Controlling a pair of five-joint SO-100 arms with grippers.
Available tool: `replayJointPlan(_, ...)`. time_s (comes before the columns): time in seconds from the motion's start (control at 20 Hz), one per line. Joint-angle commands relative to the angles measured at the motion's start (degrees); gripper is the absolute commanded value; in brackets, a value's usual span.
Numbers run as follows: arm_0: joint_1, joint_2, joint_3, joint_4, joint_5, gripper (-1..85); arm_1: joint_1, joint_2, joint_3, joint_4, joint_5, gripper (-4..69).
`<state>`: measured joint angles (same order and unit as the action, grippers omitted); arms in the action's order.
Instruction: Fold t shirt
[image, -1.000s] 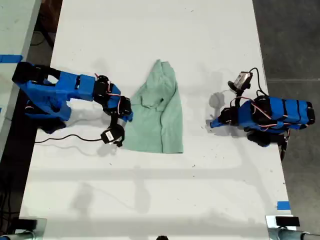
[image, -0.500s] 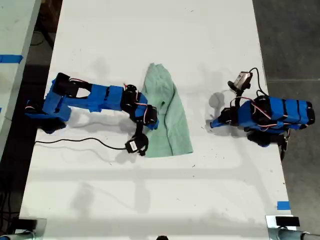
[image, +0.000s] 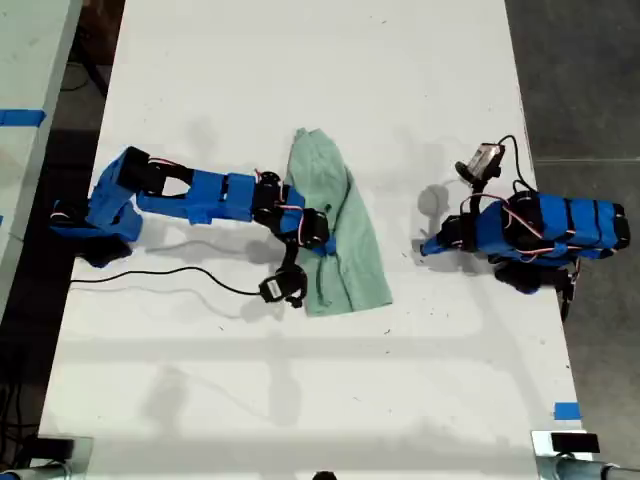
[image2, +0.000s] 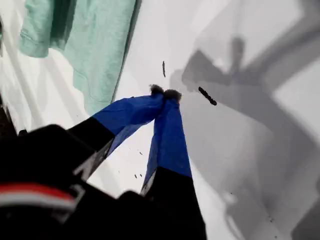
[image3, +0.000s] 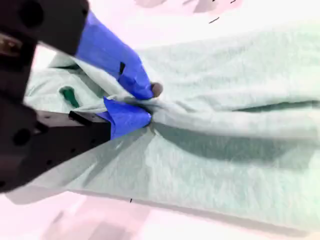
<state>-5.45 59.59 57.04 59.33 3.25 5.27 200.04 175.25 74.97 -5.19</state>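
My second gripper (image3: 145, 105) is pinched tight on a ridge of the shirt (image: 340, 240), with both blue fingers (image3: 127, 117) closed over a bunched layer of mint fabric. In the exterior view that's the arm reaching in from the left, its gripper (image: 318, 232) sitting over the middle of the shirt. I'd guess the grip is there because it's carrying one side of the shirt across the other for a lengthwise fold. The cloth reads as a narrow doubled strip, wider at the bottom end, and the held layer lifts into a crease right at the jaws.

My first gripper (image2: 165, 94) is just parked, jaws together with nothing between them, tips meeting over bare table (image: 300, 400). In the exterior view it's the arm on the right (image: 440, 240), tucked back and well clear. Probably waiting its turn so it stays out of the fold.

Where the shirt sits: mid-table, running top to bottom in the exterior view, a bit tilted, with the narrow end toward the top. It's under and around my second gripper, touching it, and apart from the first one. The first wrist view shows only an edge of the shirt (image2: 95, 45), off past the fingertips.

A cable (image: 180, 275) trails on the table beside the reaching arm, not touching the shirt.
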Motion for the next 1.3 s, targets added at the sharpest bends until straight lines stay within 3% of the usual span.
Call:
replayJointPlan(0.0,-1.41,0.62,-2.99,-3.78,3.52,15.8,0.35,0.88,3.08,0.09,-1.14,-1.2)
replayJointPlan(0.2,-1.85,3.78,-3.08,-3.69,8.35,16.2,0.44,0.88,3.08,0.09,-1.14,-1.2)
replayJointPlan(0.35,-2.64,16.17,-0.44,3.69,8.44,0.0,0.44,0.88,3.08,0.09,-1.14,-1.2)
replayJointPlan(0.5,-1.85,38.85,12.57,8.7,8.09,0.0,0.44,0.88,3.08,0.09,-1.14,-1.2)
replayJointPlan(0.55,-1.32,49.31,23.38,6.68,7.65,0.0,0.44,0.88,3.08,0.09,-1.05,-1.2)
replayJointPlan(0.7,-0.44,90.44,76.2,-11.25,1.14,-0.1,0.53,0.88,3.08,0.09,-1.05,-1.2)
replayJointPlan(0.8,-1.05,119.18,107.05,-18.63,-3.16,-0.1,0.7,0.88,3.08,0.09,-0.97,-1.2)
replayJointPlan(0.85,-1.32,132.8,117.6,-17.58,-4.22,-0.1,0.7,0.88,3.08,0.09,-0.88,-1.2)
replayJointPlan(0.95,-4.13,147.22,127.27,-7.82,-5.19,-0.1,0.79,0.88,3.08,0.18,-0.79,-1.2)
replayJointPlan(1.25,-5.01,146.87,128.06,-4.13,-3.16,-0.1,0.35,0.88,3.08,0.35,-0.44,-1.2)
